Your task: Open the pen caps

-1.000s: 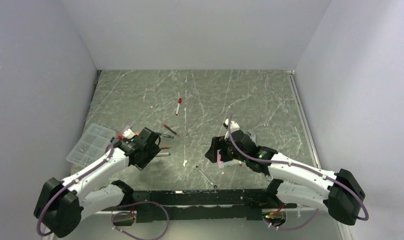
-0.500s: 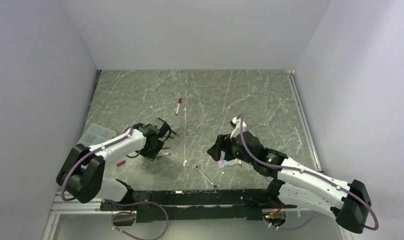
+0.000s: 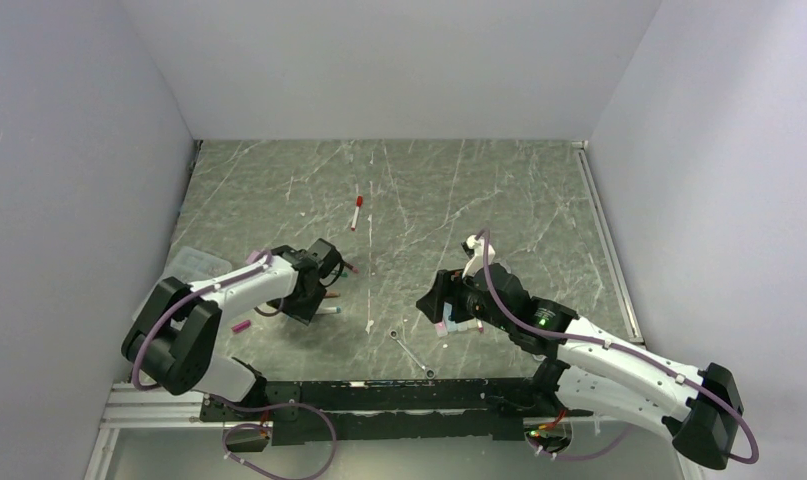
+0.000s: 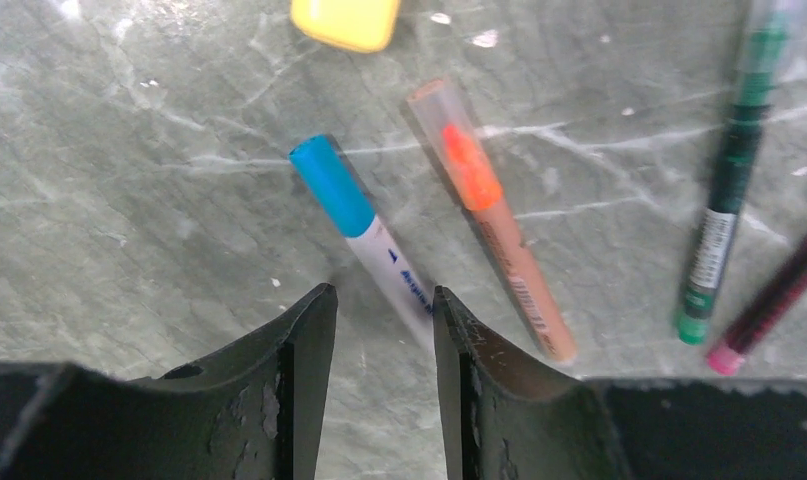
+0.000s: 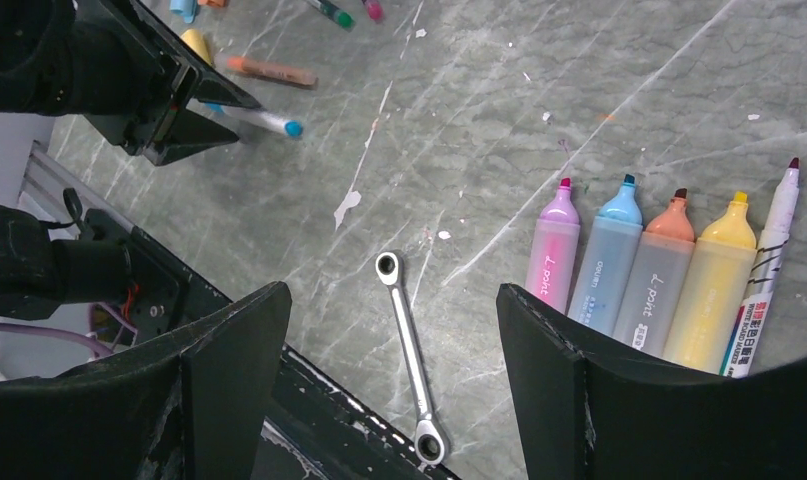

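Note:
In the left wrist view a white marker with a blue cap (image 4: pixel 330 184) lies on the table, its body running down to my left gripper's right finger. Beside it lie an orange marker with a clear cap (image 4: pixel 457 152), a green marker (image 4: pixel 734 170), a dark red marker (image 4: pixel 774 300) and a loose yellow cap (image 4: pixel 345 20). My left gripper (image 4: pixel 379 292) is open a little and empty, just above the table (image 3: pixel 314 285). My right gripper (image 5: pixel 391 295) is wide open and empty. Four uncapped pastel highlighters (image 5: pixel 639 275) and a thin uncapped marker (image 5: pixel 769 255) lie by its right finger.
A silver wrench (image 5: pixel 409 355) lies below the right gripper, near the front rail (image 3: pixel 411 355). A red-capped marker (image 3: pixel 357 212) lies farther back. A loose pink cap (image 3: pixel 241 326) and a clear plastic box (image 3: pixel 184 278) sit at the left.
The left arm has twisted its wrist and dropped a little, so its gripper now sits low over the markers. The right gripper has risen slightly and stays open.

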`<state>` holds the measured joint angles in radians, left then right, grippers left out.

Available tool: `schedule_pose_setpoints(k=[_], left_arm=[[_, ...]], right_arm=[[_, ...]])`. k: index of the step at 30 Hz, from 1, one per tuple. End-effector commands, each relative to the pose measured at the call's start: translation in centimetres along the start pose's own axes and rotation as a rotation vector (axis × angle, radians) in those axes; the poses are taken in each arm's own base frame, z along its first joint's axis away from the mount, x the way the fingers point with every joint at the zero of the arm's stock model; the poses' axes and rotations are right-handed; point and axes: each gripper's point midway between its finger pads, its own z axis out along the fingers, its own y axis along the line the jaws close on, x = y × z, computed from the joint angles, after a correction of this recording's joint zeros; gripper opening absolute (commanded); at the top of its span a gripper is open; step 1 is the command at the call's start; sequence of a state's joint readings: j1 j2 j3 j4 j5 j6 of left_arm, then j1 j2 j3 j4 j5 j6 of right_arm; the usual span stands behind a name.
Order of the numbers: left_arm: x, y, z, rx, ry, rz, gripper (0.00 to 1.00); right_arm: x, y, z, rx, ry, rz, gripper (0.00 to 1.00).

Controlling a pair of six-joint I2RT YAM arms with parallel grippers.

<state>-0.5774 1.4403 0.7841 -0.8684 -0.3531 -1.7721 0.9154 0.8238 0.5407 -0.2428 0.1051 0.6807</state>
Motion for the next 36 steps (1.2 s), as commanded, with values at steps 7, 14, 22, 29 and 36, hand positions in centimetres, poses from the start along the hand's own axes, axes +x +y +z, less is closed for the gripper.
schedule_pose_setpoints(k=[7,14,22,29,36], left_arm=[[1.1,1.1,2.2,-0.053,0.040,0.005,0.33],[1.5,1.9,1.5,-0.024,0.085,0.017,0.02],[1.8,3.9,-6.0,0.245,0.216,0.086,0.00],[2.5,-1.8,-14.2,0.846,0.244,0.364,0.00],[5.8,-6.3,-24.1,1.554,0.274,0.617,0.00]], right_arm=[[-1.0,0.6,-0.3,-0.006,-0.027,-0.005,0.79],[-1.1,0.5,-0.5,0.004,-0.027,-0.004,0.79],[-1.7,1.5,-0.6,-0.026,-0.024,-0.010,0.79],[-2.9,7.1,-0.3,-0.268,-0.013,0.033,0.79],[-4.3,12.8,-1.9,-0.578,-0.038,0.068,0.84]])
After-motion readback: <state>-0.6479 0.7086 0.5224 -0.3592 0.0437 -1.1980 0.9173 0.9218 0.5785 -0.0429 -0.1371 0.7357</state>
